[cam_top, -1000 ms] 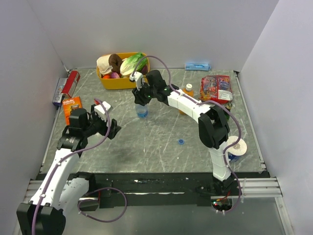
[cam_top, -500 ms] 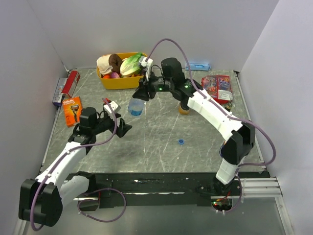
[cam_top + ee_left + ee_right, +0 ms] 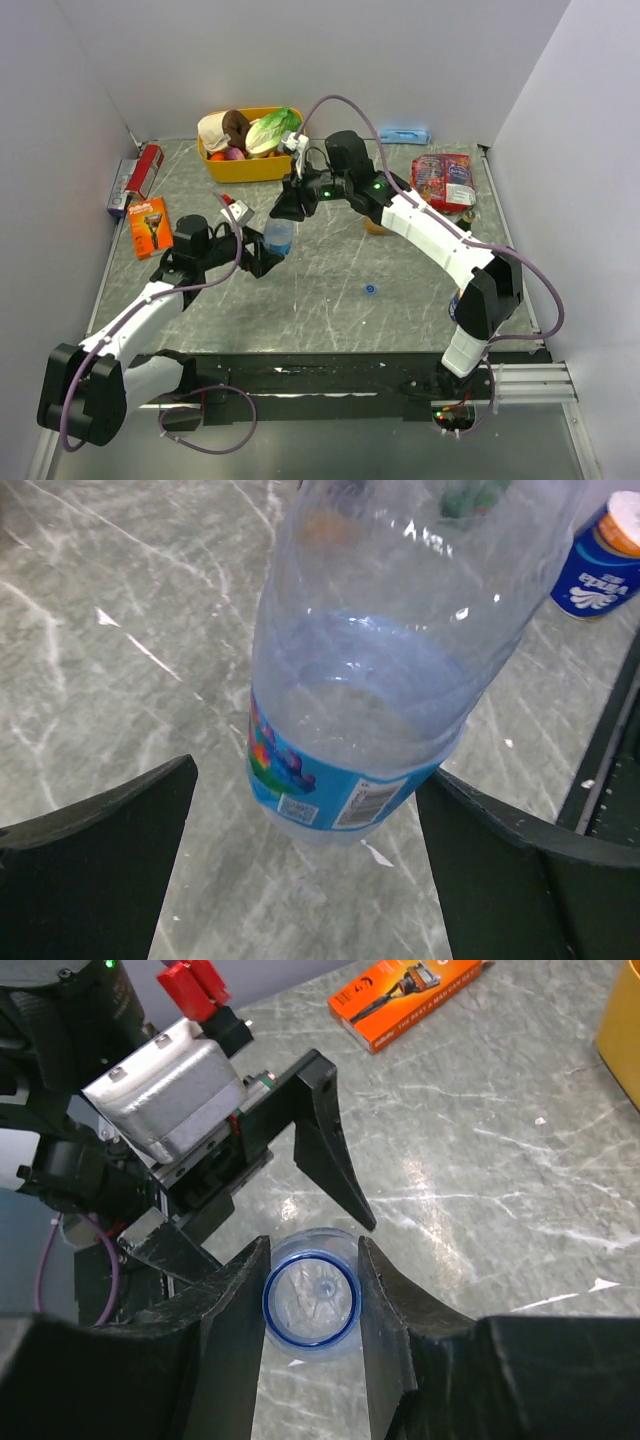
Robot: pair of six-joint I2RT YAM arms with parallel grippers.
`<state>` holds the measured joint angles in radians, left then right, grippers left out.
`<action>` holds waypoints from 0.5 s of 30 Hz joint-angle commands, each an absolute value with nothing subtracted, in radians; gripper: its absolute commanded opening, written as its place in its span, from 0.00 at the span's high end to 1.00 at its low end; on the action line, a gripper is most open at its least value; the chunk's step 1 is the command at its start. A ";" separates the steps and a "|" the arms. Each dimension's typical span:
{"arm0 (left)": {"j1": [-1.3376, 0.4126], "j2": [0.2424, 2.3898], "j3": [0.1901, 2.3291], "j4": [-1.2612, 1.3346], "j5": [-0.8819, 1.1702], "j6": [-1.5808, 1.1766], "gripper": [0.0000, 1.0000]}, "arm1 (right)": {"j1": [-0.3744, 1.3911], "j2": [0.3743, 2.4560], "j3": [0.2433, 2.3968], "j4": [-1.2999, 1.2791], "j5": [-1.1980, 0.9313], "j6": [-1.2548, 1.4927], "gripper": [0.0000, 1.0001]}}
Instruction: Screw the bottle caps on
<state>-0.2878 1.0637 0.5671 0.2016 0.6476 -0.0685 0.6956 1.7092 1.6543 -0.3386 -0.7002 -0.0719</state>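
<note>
My right gripper [image 3: 289, 204] is shut on the neck of the clear water bottle [image 3: 280, 236] and holds it uncapped above the table; the open mouth with its blue ring [image 3: 311, 1303] sits between the jaws. My left gripper [image 3: 268, 260] is open, its fingers [image 3: 95, 870] on either side of the bottle's blue-labelled base [image 3: 345, 770], apart from it. The blue cap [image 3: 371, 290] lies on the table right of centre. The orange-liquid bottle [image 3: 374, 224] stands behind the right arm, mostly hidden. The white cap is not in view.
A yellow basket [image 3: 232, 168] of food stands at the back. An orange razor box [image 3: 149, 226] lies at the left, a red packet [image 3: 148, 165] beyond it. Snack bags [image 3: 441, 178] lie at the back right. A blue-and-white can [image 3: 605, 560] stands near the right arm's base.
The right arm lifted the water bottle off the table and carried it toward the table's front edge. The left arm reached right until its open fingers flank the bottle's base.
</note>
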 commanded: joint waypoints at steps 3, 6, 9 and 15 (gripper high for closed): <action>-0.298 1.103 0.643 0.304 0.758 -0.130 0.04 | 0.706 1.637 1.599 -0.247 -0.788 -0.002 1.00; -0.319 1.117 0.656 0.311 0.798 -0.129 0.03 | 0.706 1.641 1.601 -0.239 -0.785 -0.002 1.00; -0.334 1.129 0.663 0.313 0.815 -0.129 0.01 | 0.704 1.644 1.609 -0.236 -0.778 0.026 1.00; -0.344 1.146 0.657 0.310 0.824 -0.114 0.07 | 0.704 1.646 1.614 -0.226 -0.776 0.043 1.00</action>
